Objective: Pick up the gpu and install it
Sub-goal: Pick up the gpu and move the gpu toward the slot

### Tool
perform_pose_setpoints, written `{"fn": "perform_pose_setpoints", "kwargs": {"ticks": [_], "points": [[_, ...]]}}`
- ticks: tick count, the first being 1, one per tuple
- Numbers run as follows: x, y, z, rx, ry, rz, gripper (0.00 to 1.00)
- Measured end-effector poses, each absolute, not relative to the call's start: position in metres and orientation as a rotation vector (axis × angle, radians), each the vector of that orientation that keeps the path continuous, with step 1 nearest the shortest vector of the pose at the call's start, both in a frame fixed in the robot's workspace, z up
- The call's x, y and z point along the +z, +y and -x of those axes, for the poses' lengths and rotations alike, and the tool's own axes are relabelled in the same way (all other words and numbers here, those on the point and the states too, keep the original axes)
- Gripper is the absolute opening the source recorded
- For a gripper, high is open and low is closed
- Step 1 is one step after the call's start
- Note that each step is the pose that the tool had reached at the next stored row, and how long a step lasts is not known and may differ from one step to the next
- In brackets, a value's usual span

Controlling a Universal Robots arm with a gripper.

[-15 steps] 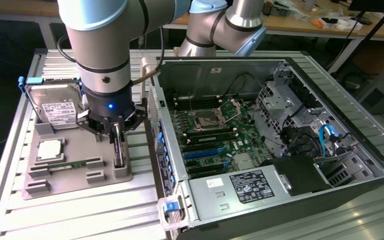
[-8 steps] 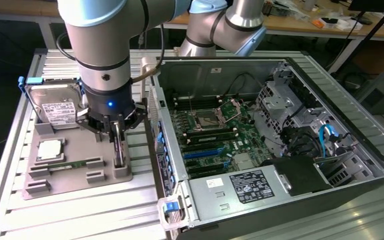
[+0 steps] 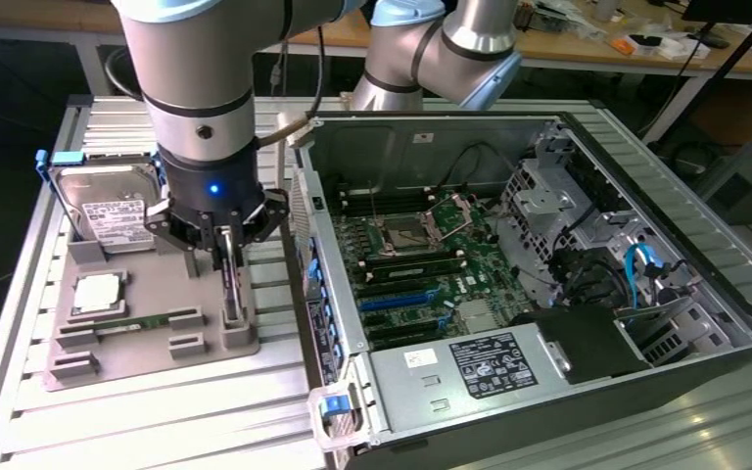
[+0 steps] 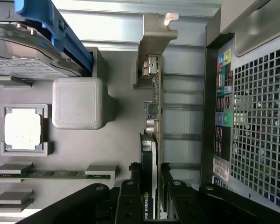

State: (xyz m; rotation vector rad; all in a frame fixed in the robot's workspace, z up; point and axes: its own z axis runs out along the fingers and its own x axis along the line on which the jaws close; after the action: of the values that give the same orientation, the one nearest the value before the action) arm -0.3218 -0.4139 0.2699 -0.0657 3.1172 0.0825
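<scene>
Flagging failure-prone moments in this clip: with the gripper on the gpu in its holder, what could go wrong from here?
1. The gripper appears to pinch the thin gpu, which stands on edge in the gray holder. A lift that is not straight up could jam the card in its slots or drag the holder along.
2. The computer case wall stands close beside the card. A swing across might clip the card on it.

The computer case point(image 4: 259, 107) crowds the gpu point(image 4: 155, 116) on one side
</scene>
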Motion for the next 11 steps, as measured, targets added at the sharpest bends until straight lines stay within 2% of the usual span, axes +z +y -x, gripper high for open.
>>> {"fn": "perform_pose_setpoints", "kwargs": {"ticks": [11], "points": [[0.287, -0.414, 0.322, 0.083, 3.117, 0.066, 0.27]]}}
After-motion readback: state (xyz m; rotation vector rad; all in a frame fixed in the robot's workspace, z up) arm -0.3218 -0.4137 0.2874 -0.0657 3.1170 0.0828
